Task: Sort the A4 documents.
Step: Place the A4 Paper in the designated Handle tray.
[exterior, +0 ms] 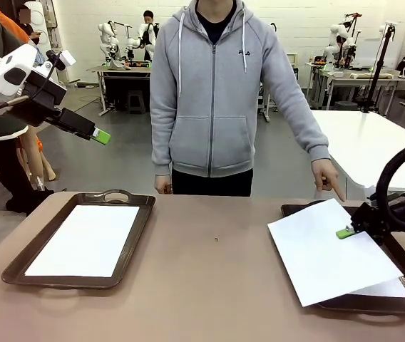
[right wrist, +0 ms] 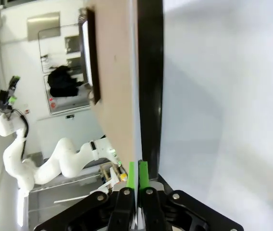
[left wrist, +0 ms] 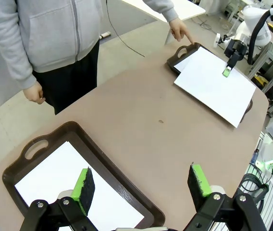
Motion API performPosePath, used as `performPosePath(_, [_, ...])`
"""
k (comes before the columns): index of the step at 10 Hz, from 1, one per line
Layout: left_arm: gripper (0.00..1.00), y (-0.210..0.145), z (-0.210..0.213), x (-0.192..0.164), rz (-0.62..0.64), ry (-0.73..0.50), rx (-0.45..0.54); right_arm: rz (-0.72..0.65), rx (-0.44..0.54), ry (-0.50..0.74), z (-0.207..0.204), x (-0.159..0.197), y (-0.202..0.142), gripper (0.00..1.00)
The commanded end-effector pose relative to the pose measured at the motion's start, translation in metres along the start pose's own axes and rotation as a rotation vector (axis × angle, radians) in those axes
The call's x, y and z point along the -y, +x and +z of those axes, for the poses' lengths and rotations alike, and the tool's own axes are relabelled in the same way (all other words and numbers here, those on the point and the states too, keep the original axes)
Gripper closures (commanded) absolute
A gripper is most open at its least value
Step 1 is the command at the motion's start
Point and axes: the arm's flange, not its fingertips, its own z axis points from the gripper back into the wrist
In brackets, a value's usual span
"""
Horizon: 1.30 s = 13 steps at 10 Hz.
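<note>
Right now the left tool (exterior: 101,135) sits raised in the upper left of the front view, off the surface (exterior: 209,285), holding nothing; in the left wrist view its green pads (left wrist: 83,185) stand spread wide at the bottom of the frame, above the left tray (left wrist: 79,139). That dark brown tray (exterior: 17,267) lies at lower left of the front view with one white A4 sheet (exterior: 85,239) flat inside it. At lower right of the front view the right tool (exterior: 345,232) is pressed together on the edge of the top A4 sheet (exterior: 324,260) — that sheet is skewed, its near-left corner overhanging the right tray (exterior: 373,305) onto the surface, and another white sheet (exterior: 391,288) peeks out beneath it at the tray's lower right. In the right wrist view the tool's green pads (right wrist: 130,175) at bottom centre are shut tight with a thin paper edge running up between them; pale paper fills the right side of the frame, dark tray rim (right wrist: 150,82) beside it. The person in a grey hoodie (exterior: 213,92) stands at the far side, centre top of the front view — one hand (exterior: 329,178) points a finger down at the far corner of the right tray, the other hand (exterior: 162,185) hangs at the surface's far edge.
</note>
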Motion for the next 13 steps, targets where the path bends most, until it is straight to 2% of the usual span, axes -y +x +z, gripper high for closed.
performPosePath(1, [0.00,-0.002,0.000,-0.002,-0.019,-0.012,0.003,-0.035,0.057,-0.103,0.005,-0.011,-0.011,0.99])
performPosePath(3, [0.00,-0.002,0.000,-0.002,-0.019,-0.012,0.003,-0.067,0.087,-0.217,0.010,-0.012,-0.013,0.99])
performPosePath(7, [0.00,-0.002,0.000,-0.002,-0.019,-0.012,0.003,-0.126,0.058,-0.457,0.015,-0.020,0.000,0.99])
performPosePath(13, [0.00,-0.002,0.000,-0.002,-0.019,-0.012,0.003,-0.103,0.133,-0.517,0.020,-0.036,0.011,0.99])
